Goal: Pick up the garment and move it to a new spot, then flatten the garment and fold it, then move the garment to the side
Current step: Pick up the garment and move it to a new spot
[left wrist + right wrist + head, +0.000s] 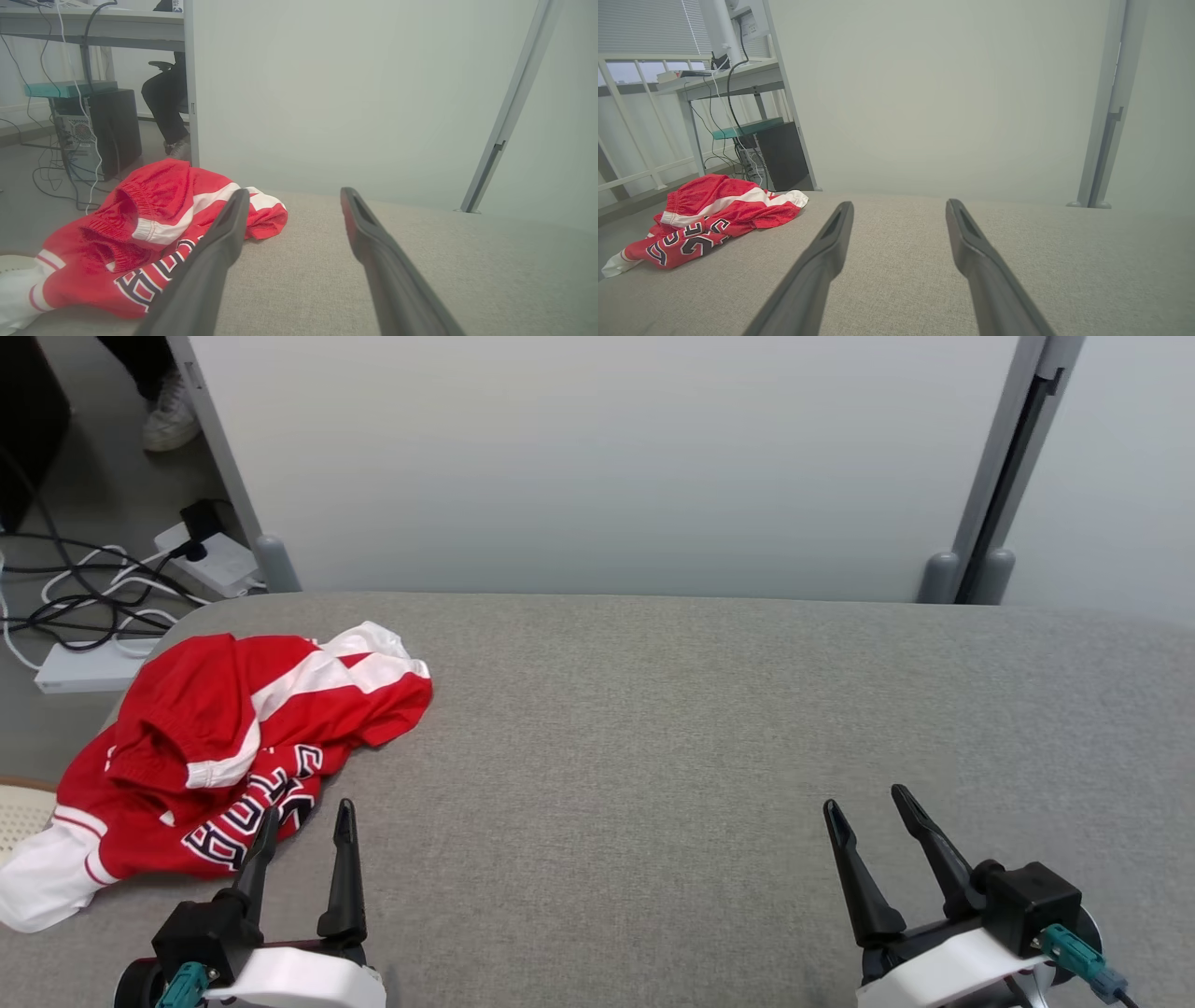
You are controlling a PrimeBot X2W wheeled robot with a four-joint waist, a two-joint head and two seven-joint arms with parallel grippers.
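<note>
Red-white garment (233,747), its dark block lettering too crumpled to read, lies at the table (700,709) left edge by the left gripper (308,807); it and the right gripper (864,798) gape wide, empty. Left wrist view catches a seated person's legs (163,107)

Head view looks down on table (653,728), wrist views low along it, sharing garment (159,191)

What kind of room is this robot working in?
Probably an office or lab: a grey padded table against partition panels, with a desk, a computer tower and power strips on the floor beside it.
</note>
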